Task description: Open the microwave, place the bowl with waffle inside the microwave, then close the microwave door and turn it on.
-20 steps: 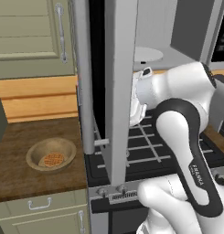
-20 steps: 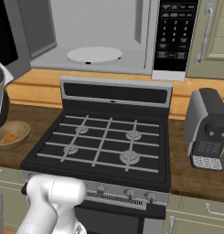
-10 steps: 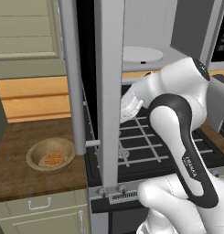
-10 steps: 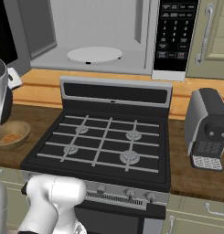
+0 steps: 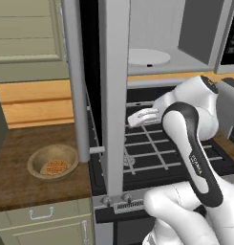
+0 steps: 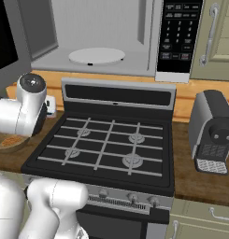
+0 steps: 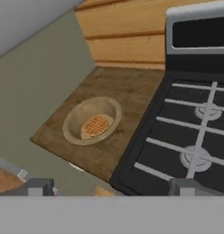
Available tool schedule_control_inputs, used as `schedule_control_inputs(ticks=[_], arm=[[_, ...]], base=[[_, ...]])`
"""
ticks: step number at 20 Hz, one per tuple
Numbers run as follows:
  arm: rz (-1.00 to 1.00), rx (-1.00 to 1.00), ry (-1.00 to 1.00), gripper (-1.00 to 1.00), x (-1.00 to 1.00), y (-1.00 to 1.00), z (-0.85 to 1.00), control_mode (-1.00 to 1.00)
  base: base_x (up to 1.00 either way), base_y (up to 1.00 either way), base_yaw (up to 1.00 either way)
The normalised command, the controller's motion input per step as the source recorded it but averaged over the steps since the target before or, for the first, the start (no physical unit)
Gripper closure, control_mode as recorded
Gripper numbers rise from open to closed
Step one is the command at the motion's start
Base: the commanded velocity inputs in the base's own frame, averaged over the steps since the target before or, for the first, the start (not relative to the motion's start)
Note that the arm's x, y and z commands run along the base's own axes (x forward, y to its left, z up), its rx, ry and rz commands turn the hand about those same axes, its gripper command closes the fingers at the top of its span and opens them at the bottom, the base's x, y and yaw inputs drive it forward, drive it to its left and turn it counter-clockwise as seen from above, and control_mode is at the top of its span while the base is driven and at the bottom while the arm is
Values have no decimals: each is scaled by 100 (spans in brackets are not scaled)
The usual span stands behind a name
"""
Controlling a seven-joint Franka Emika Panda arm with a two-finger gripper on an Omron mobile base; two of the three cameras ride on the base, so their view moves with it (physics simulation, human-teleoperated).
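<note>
The microwave door (image 5: 113, 91) stands swung open, and the claw (image 7: 109, 185) hangs released above the wooden bench. The bowl (image 5: 53, 161) holding the waffle (image 5: 54, 167) sits on the wooden bench (image 5: 23, 186) left of the stove.

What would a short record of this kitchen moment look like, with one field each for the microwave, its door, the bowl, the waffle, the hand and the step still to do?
microwave: open, white turntable bare
door: swung wide open, edge-on in the left base view
bowl: on the wooden counter left of the stove
waffle: lying in the bowl
hand: open, holding nothing, above the counter edge, pointed towards the bowl
step to do: grasp the bowl and lift it into the microwave
</note>
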Motion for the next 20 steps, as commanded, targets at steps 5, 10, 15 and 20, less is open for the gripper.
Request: schedule_control_inputs(ticks=[5,10,15,20], arm=[[-18,22,21,-100,65,43,-92,-100],[0,14,12,-100,61,73,-63,-100],[0,-5,7,-100,6,17,-11,-100],[0,-9,2,-100,28,44,-41,-100]], base=[[0,0,0],[0,0,0],[0,0,0],[0,0,0]])
